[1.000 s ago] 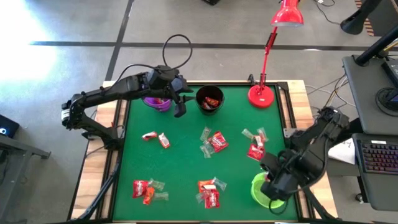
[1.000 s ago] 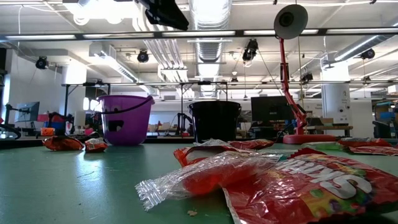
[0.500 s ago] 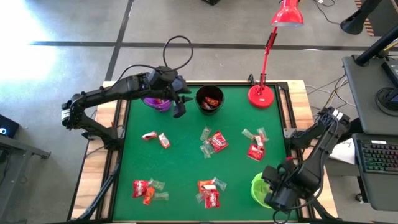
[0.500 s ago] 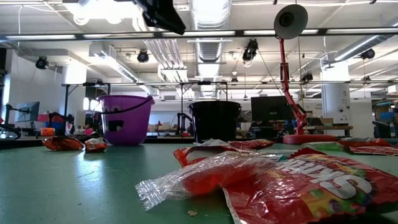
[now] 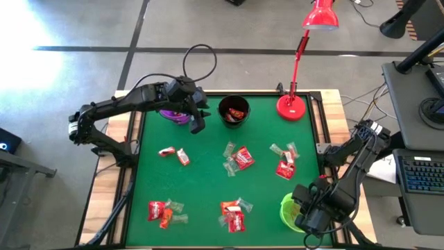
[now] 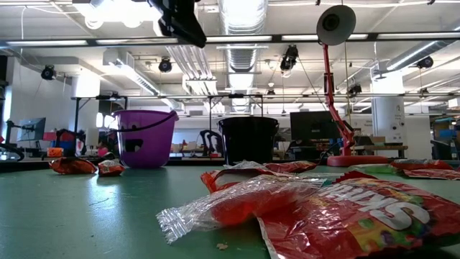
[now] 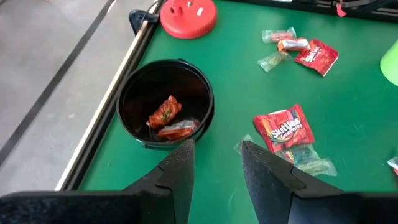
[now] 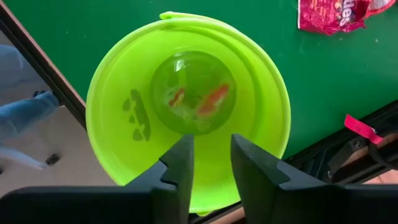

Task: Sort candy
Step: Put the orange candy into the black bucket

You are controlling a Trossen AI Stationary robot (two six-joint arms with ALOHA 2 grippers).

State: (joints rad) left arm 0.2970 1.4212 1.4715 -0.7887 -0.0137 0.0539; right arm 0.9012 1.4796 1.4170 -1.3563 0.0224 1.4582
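Right wrist view is showing the right gripper point(image 8: 210, 163) hanging over the green cup point(image 8: 118, 81), jaws spread and empty, with clear-wrapped candy point(image 8: 198, 99) lying at the cup's bottom. Left gripper point(image 7: 213, 163) is hovering beside the black cup point(image 7: 134, 93), jaws parted, gripping nothing; two orange candies are sitting inside. More candy point(image 5: 238, 157) is lying scattered across the green table point(image 5: 208, 180), near the purple cup point(image 5: 175, 115)

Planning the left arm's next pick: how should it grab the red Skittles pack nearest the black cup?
Probably from straight above, pinching across the narrow width of the Skittles pack. It lies flat on the table, so there is no edge to come at from the side. Clear wrappers touch one end; grip away from them.
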